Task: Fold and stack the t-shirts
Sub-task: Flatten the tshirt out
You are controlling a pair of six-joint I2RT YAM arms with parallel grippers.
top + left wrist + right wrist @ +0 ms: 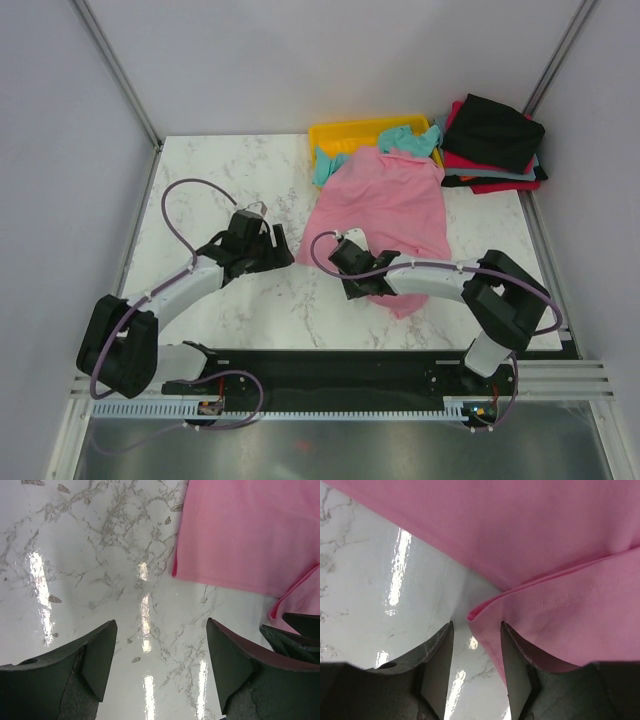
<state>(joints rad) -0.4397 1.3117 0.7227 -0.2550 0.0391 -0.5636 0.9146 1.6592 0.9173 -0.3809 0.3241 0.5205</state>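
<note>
The pink t-shirt [390,205] lies crumpled flat at mid-table, its top edge over the tray. A teal t-shirt [410,140] lies in the yellow tray. A black t-shirt [495,130] sits folded on a red one [490,183] at the back right. My left gripper [272,246] is open and empty over bare marble, just left of the pink shirt [250,530]; its jaws stand wide [161,625]. My right gripper [350,265] is open at the shirt's near left edge. A folded hem corner of the pink shirt [530,615] lies between its fingers [476,625], unclamped.
The yellow plastic tray [345,133] stands at the back centre. The marble table [200,180] is bounded by grey walls and metal posts. The right gripper's dark body shows at the lower right of the left wrist view [295,635].
</note>
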